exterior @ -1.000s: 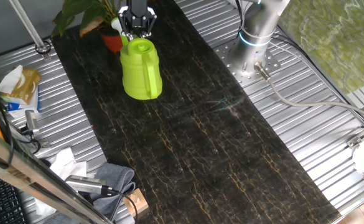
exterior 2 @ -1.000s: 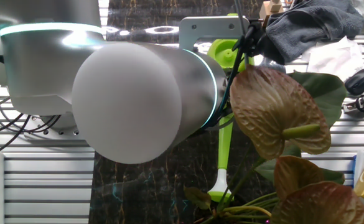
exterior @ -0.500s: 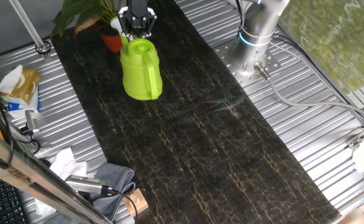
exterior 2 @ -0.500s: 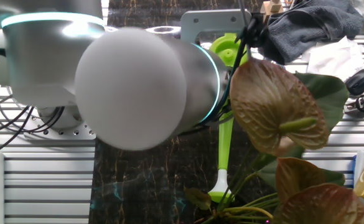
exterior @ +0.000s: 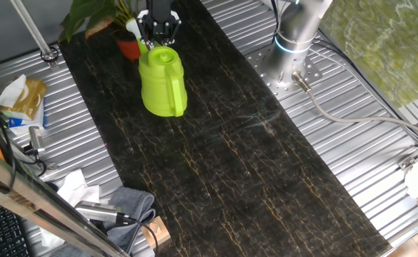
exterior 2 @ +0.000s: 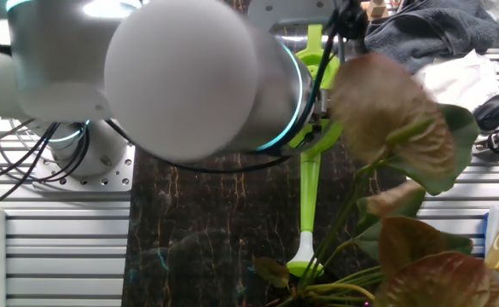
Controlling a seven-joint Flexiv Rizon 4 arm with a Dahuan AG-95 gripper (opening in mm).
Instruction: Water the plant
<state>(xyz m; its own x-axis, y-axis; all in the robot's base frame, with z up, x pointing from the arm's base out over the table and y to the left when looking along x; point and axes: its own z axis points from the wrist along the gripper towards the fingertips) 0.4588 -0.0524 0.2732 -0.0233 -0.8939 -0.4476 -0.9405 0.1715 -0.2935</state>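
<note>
Landmark: the lime-green watering can (exterior: 163, 80), under the gripper and above the dark marbled mat (exterior: 223, 157) toward its far end.

Left of the can, off the mat: a pack of tissues (exterior: 21, 96) on the ribbed metal table (exterior: 351, 164). Nearer the camera, a grey cloth (exterior: 126, 207) with tools.

Just behind and left of the can: the plant (exterior: 98, 18), its orange-red pot (exterior: 129, 48) nearly touching the can's far side. Green leaves spread left from the pot. The can's spout ends in a white rose (exterior: 133, 28) that sits right above the pot, so the can appears held for pouring into the soil.

Directly above the can's top opening: the gripper (exterior: 158, 36), dark, pointing down at the handle region. Fingers reach to the can's upper rim; whether they clamp the can or merely stand around it cannot be told from either view. Judgement: the pour is under way or about to start.

Right of the can: the arm's silver base (exterior: 294, 43) bolted to the table, cable trailing.

The other fixed view looks from the plant's side. It shows what the first cannot: the long green spout (exterior 2: 308, 200) running down to the white rose (exterior 2: 301, 252) among the stems, and large reddish-brown leaves (exterior 2: 394, 119) up close. The arm's bulky joint (exterior 2: 189, 77) fills the frame and hides the gripper. No water stream is discernible.
</note>
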